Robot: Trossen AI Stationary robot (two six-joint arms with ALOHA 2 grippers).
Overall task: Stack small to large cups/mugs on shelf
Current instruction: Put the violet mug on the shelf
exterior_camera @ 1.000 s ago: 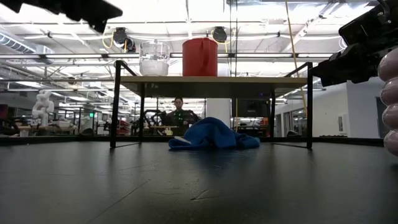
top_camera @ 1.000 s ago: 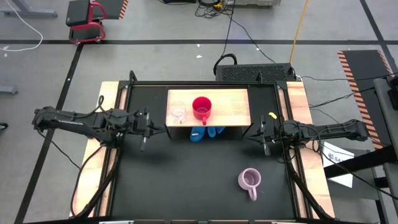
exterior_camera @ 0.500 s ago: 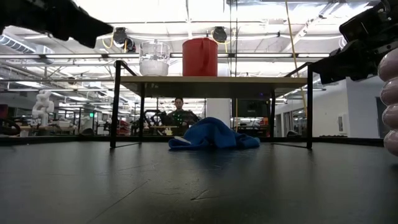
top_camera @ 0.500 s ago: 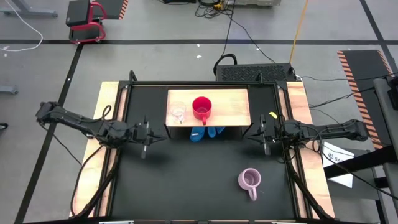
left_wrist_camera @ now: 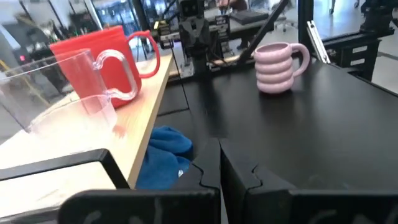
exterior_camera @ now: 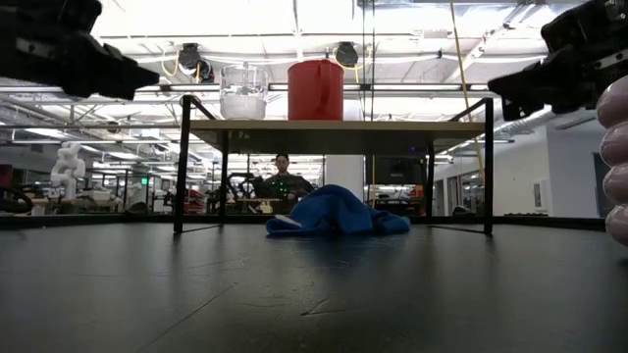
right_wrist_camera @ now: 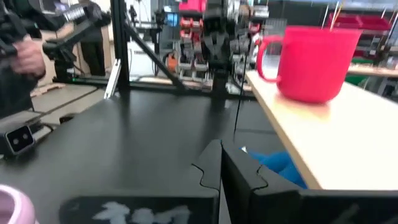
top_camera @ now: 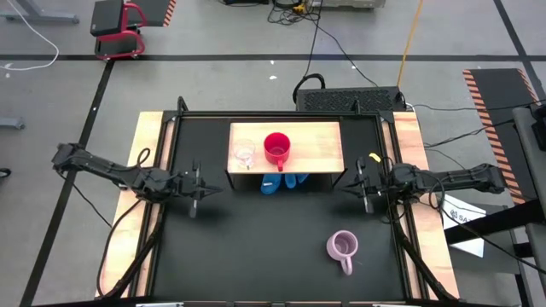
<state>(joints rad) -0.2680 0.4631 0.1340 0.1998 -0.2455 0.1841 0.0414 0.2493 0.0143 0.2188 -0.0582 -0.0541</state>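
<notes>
The clear glass cup [top_camera: 245,154] and the red mug [top_camera: 276,148] stand on the shelf's wooden top [top_camera: 316,145]; both also show in the left wrist view, the glass cup [left_wrist_camera: 68,93] and the red mug [left_wrist_camera: 102,59]. The lilac mug [top_camera: 343,247] stands on the black tabletop near the front right, its handle toward the near edge. My left gripper [top_camera: 195,189] is shut and empty, left of the shelf. My right gripper [top_camera: 362,186] is shut and empty, right of the shelf.
A blue cloth [top_camera: 281,182] lies under the shelf on the black tabletop [top_camera: 256,247]. The shelf's black frame legs [exterior_camera: 182,162] stand at its corners. A person [exterior_camera: 282,181] sits in the room beyond the table.
My left arm has moved slightly toward the table's near side and come lower. The cups have not moved.
</notes>
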